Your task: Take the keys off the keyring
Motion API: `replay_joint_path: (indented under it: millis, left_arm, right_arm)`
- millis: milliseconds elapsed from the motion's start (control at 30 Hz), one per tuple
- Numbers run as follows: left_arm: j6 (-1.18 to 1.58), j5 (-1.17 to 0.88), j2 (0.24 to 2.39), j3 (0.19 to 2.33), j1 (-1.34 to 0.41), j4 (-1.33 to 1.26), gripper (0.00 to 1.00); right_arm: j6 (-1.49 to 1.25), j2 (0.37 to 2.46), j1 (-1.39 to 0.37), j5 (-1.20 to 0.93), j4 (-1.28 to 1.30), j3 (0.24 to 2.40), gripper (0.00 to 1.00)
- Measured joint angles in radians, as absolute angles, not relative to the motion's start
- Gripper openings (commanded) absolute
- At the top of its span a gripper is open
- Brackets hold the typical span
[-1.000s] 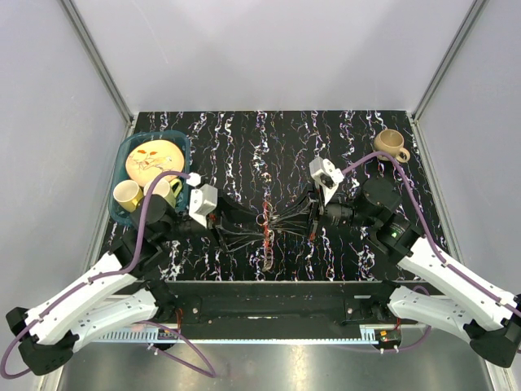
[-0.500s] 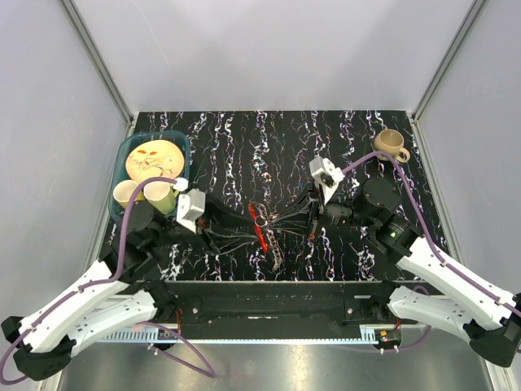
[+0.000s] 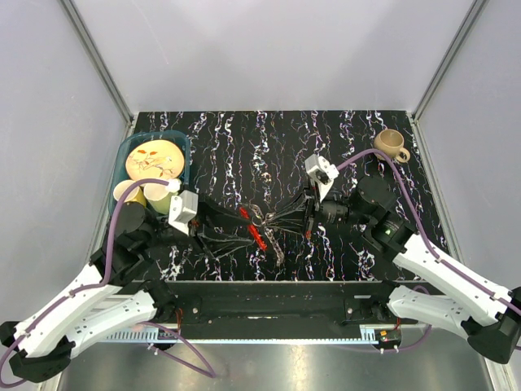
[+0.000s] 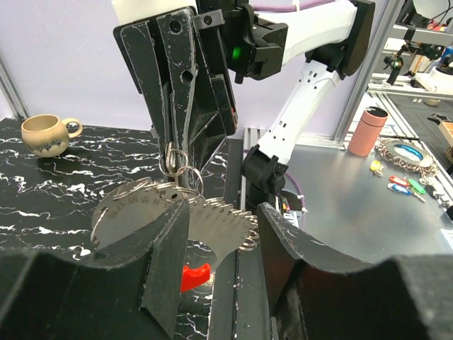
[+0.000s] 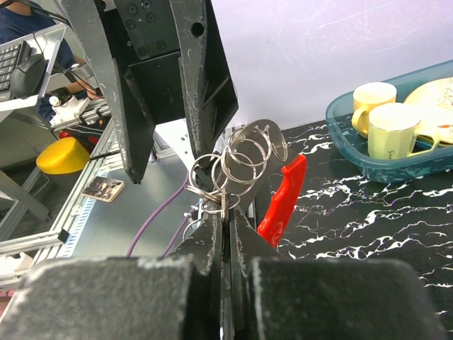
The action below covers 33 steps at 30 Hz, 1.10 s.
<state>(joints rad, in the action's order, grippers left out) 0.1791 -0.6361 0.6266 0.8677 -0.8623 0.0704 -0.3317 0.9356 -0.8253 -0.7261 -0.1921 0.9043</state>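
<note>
The right gripper (image 5: 225, 217) has its fingers pressed tightly together, pinching the keyring (image 5: 244, 159), a cluster of thin silvery loops that fans out just above its fingertips. A bright red curved piece (image 5: 283, 193) hangs off the loops, just to one side of those closed fingers.

Facing it is the left gripper (image 4: 221, 212), with its fingers spread apart. A metal plate, flat and silvery-grey, sits in and across that gap. It lies partly behind one finger and partly in the opening. I cannot tell whether either pad actually touches the metal. In the left wrist view, the red piece shows low in the gap, below the plate. The right arm's dark fingers come in from above and grip the loops just beyond the left fingertips.

From overhead, the two sets of fingertips nearly meet over the black marbled table (image 3: 244, 147), with the bunch held between them. A tan mug (image 3: 391, 144) stands well beyond the right gripper. A blue tray (image 5: 396, 167) holding two yellow cups (image 5: 389, 129) sits off behind the left one.
</note>
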Motion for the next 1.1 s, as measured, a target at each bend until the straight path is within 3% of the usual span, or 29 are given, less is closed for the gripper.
replay_joint_path:
  millis: [1100]
  left_arm:
    - [0.158, -0.64, 0.678, 0.856, -0.873, 0.014, 0.43]
  right_arm:
    - [-0.383, 0.945, -0.825, -0.724, -0.258, 0.881, 0.0]
